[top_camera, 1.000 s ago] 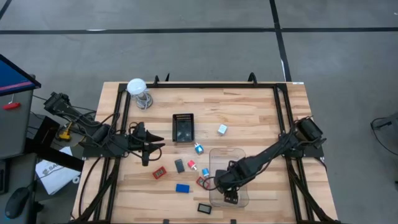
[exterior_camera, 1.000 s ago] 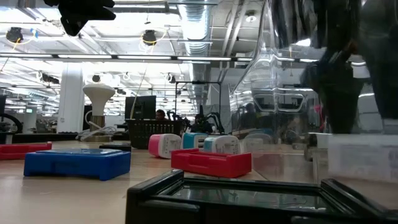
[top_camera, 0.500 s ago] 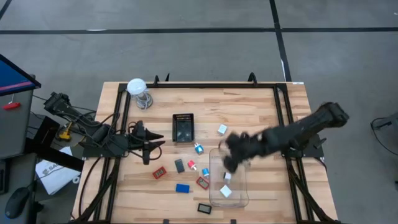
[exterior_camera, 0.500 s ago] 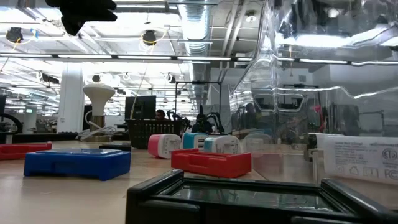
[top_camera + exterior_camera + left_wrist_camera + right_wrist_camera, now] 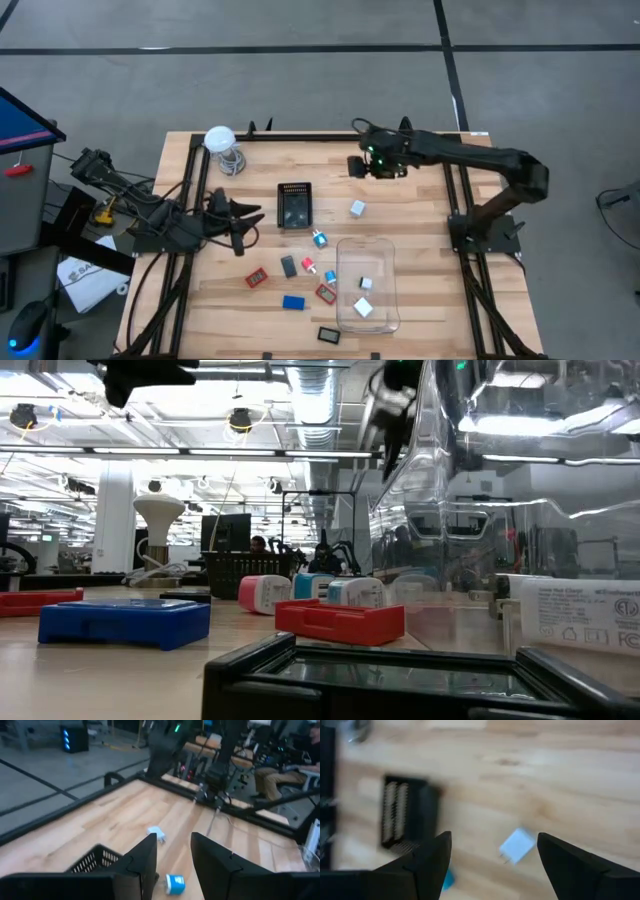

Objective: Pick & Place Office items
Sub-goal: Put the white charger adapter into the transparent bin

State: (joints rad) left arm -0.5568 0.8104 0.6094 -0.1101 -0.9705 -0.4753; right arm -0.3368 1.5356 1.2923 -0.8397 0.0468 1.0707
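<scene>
The pale planked wooden bench carries small boxy office items scattered left of a clear plastic box, which holds two white cubes. Another white cube lies right of the black mesh tray. The right gripper hovers far, fingers spread, empty. The left gripper waits at left, fingers parted.

Right arm out of the clear box, up to the far side of the table

The right gripper, a second ago low inside the clear plastic box, has lifted out and swung across to the table's far edge, fingers spread apart and empty; two small white cubes now lie in the box where it had been, one seemingly just released; the left gripper has shifted only slightly.
</scene>
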